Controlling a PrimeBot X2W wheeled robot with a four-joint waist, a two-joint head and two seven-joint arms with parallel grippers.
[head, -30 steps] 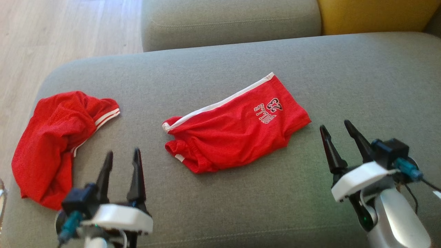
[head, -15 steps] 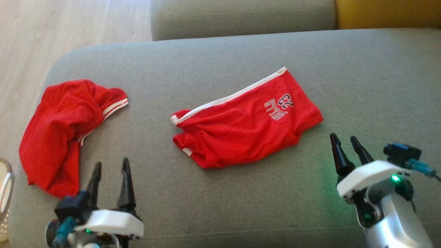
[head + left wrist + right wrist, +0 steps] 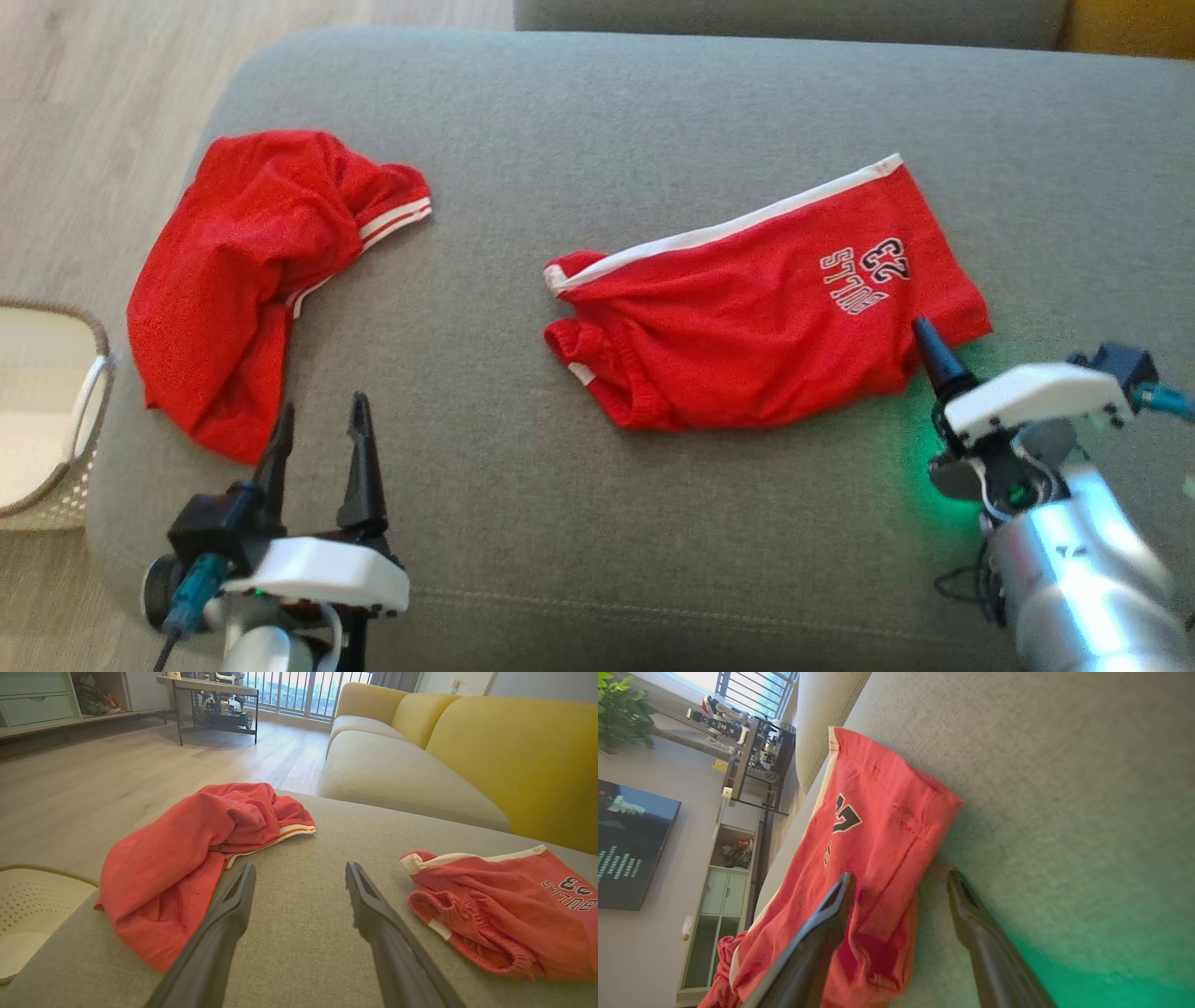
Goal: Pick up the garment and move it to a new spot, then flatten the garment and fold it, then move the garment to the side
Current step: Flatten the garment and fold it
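Red shorts (image 3: 747,336) with a white side stripe and "BULLS 23" print lie rumpled on the grey cushion (image 3: 597,103), right of centre. A second red garment (image 3: 243,271) with white trim lies crumpled at the cushion's left end. My right gripper (image 3: 926,341) is turned on its side, open, at the shorts' near right edge; in the right wrist view one finger lies over the red cloth (image 3: 878,826) and the other over bare cushion, right gripper (image 3: 901,876) empty. My left gripper (image 3: 322,406) stands open over bare cushion between the garments (image 3: 187,858) (image 3: 504,914), left gripper (image 3: 300,867) empty.
A pale perforated basket (image 3: 56,411) stands on the wooden floor (image 3: 84,93) beside the cushion's left end. Another grey seat (image 3: 397,770) and a yellow sofa back (image 3: 514,756) lie beyond. The cushion's left edge runs close to the crumpled garment.
The camera has swung, shifting the whole scene right and bringing the basket into view. My right gripper has rolled onto its side and reached the shorts' edge. Both grippers stay open.
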